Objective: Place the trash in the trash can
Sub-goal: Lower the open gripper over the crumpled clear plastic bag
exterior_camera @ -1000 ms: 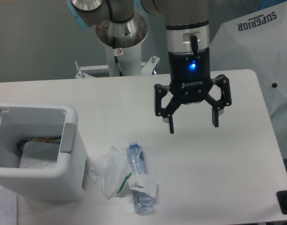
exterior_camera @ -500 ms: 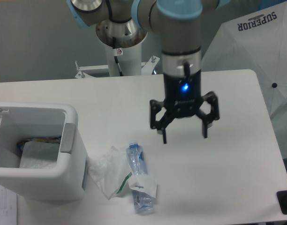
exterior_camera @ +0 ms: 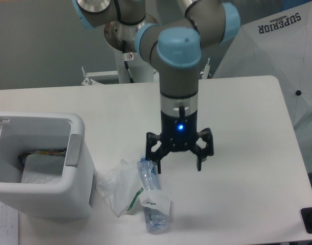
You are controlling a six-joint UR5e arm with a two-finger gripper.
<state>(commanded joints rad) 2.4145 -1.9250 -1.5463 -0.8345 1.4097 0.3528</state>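
Hanging with fingers spread and empty, gripper (exterior_camera: pixel 178 164) points down at a slant just above one bottle's (exterior_camera: pixel 151 195) cap end, arm (exterior_camera: pixel 179 66) upright, bottle lying on table (exterior_camera: pixel 248 168) over one plastic bag (exterior_camera: pixel 114 187), one bin (exterior_camera: pixel 39 163) left

The one word I can read is "SUPERIOR", in dark capitals running slantwise up a white panelled cover (exterior_camera: pixel 278 46) beyond the table's far right corner. My gripper (exterior_camera: pixel 178 163) carries no lettering I can make out from this angle; only a small blue light glows on its body. The bottle (exterior_camera: pixel 150 196) has a white label, but whatever is printed on it is too small and blurred to read. A small tag with a red mark hangs at the base of my arm, also unreadable. The trash can (exterior_camera: pixel 77 168) shows no writing
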